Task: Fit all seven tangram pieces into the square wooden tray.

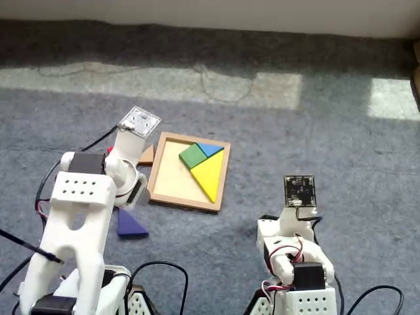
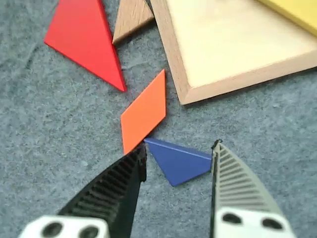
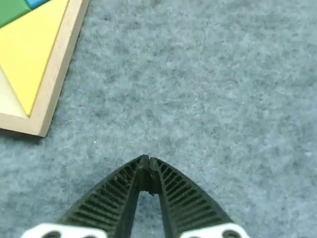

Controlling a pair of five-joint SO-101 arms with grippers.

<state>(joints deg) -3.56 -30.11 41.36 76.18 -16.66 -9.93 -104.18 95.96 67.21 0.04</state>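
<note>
Left hand (image 2: 179,145) spread, straddling blue triangle (image 2: 181,163); orange parallelogram (image 2: 144,113) just beside it; right hand (image 3: 148,159) pressed together, near wooden tray (image 3: 57,74) holding yellow triangle (image 3: 27,49).

The carpet (image 3: 208,74) is grey short-pile cloth, fuzzy and matt. The tray (image 2: 172,49) is pale unpainted wood, smooth, with faint grain. The red triangle (image 2: 86,39), orange parallelogram (image 2: 144,111) and blue triangle (image 2: 181,163) carry opaque paint, smooth with a low sheen. The wooden triangle (image 1: 146,156), at 9 o'clock of the tray, is bare timber. The left gripper (image 2: 179,146) has ribbed plastic fingers (image 2: 119,183), one black, one pale grey. The right gripper (image 3: 148,159) is ribbed black plastic. The arm shells (image 1: 88,226) are matt white plastic.
</note>
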